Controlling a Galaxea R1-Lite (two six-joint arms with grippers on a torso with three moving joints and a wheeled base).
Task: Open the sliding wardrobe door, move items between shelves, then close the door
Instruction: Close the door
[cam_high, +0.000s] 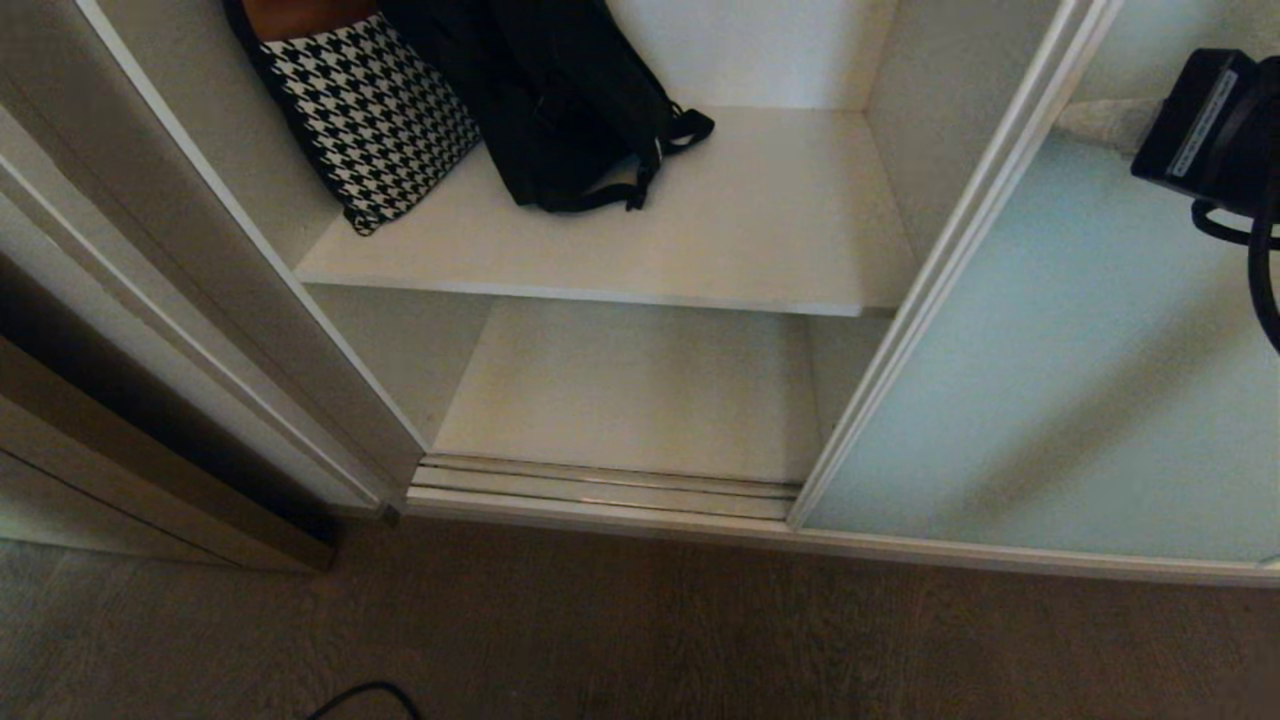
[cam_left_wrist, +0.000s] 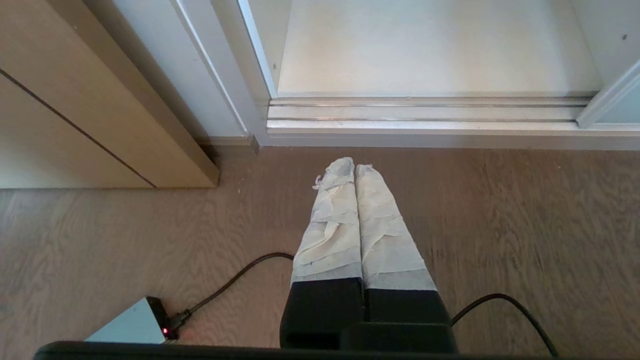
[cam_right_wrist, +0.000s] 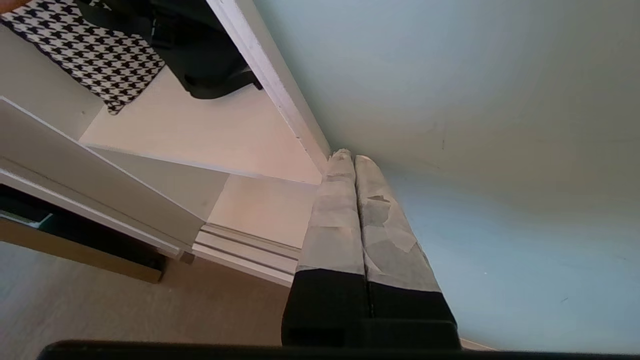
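the door (cam_high: 1050, 330) stands slid to the right, leaving the shelves (cam_high: 700, 230) exposed. the black bag (cam_high: 560, 100) lies on the upper shelf beside a houndstooth bag (cam_high: 365, 110). the right gripper (cam_right_wrist: 350, 159) – fingers pressed together, holding nothing – sits at the door's frame edge. the left gripper (cam_left_wrist: 354, 169), likewise closed and empty, hangs over the floor (cam_left_wrist: 500, 225).

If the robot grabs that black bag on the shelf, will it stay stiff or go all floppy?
Probably floppy: the soft black fabric bag slumps against the wardrobe's back wall, and its straps spill loosely onto the off-white upper shelf. Lifted by one strap, it would likely sag and dangle. It looks cloth, so probably not slippery or fragile.
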